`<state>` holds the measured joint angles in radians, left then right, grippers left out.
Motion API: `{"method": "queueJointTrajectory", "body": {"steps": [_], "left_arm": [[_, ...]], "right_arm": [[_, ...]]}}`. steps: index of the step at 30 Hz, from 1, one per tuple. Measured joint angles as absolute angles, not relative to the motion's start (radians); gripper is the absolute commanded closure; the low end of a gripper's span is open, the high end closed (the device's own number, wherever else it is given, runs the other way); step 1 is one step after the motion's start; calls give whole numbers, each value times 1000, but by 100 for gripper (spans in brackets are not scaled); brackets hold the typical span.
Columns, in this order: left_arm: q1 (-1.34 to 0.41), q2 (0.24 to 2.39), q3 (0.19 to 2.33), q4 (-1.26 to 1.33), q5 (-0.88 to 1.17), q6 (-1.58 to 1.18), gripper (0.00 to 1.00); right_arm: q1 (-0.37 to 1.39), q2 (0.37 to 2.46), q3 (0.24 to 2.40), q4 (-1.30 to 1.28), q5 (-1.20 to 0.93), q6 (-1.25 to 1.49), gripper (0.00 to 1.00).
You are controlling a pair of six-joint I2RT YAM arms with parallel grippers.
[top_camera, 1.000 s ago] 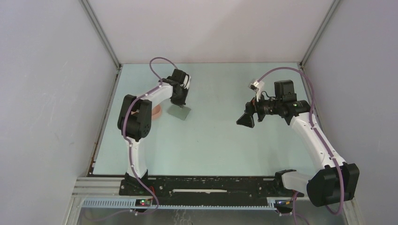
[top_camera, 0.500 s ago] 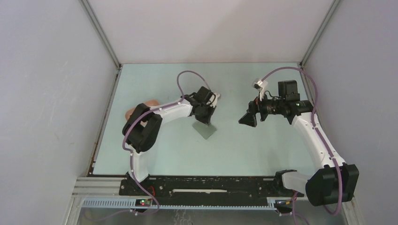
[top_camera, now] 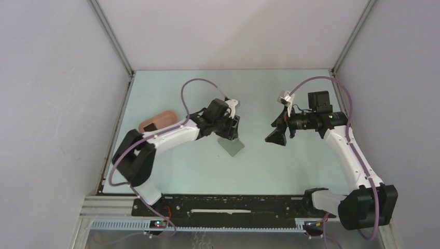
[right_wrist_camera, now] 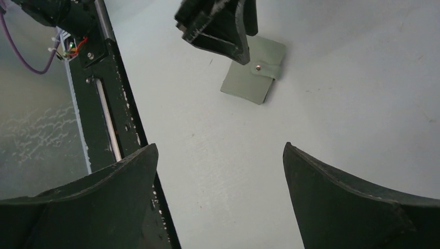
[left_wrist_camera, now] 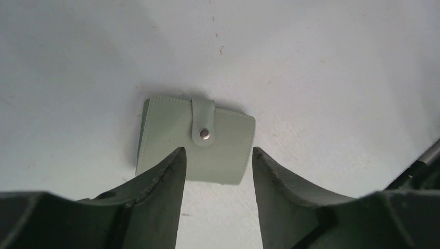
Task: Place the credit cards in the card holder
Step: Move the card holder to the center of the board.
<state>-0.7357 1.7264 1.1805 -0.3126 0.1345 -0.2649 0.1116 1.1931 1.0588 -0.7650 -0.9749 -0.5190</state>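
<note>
Having carried the card holder (top_camera: pixel 232 147) well away from the pink tray (top_camera: pixel 161 119), the left gripper (top_camera: pixel 229 134) had just parted its jaws, leaving it lying flat, still snapped shut, while the right gripper (top_camera: pixel 275 136), farther from the tray, hung wide apart.

My left gripper (left_wrist_camera: pixel 218 151) hangs just over the card holder (left_wrist_camera: pixel 194 140), barring it from above; open table (top_camera: pixel 259 171) lies between it and my right gripper (top_camera: pixel 275 136); the pink tray (top_camera: pixel 159 120) sits well apart.
</note>
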Motion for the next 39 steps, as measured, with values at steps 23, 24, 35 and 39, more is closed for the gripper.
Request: {"method": "queueJointTrajectory", "body": {"steps": [23, 24, 35, 39], "left_arm": [[-735, 959, 247, 401, -75, -505, 49], [-735, 947, 221, 430, -84, -520, 49], [-735, 939, 138, 535, -126, -596, 49], [-735, 947, 138, 554, -129, -596, 49]], "right_arm": [[524, 1600, 1234, -958, -825, -1438, 37], [538, 1650, 1273, -959, -809, -1435, 38], [617, 1969, 1520, -926, -678, -1378, 42], [629, 2028, 1553, -923, -647, -1365, 43]]}}
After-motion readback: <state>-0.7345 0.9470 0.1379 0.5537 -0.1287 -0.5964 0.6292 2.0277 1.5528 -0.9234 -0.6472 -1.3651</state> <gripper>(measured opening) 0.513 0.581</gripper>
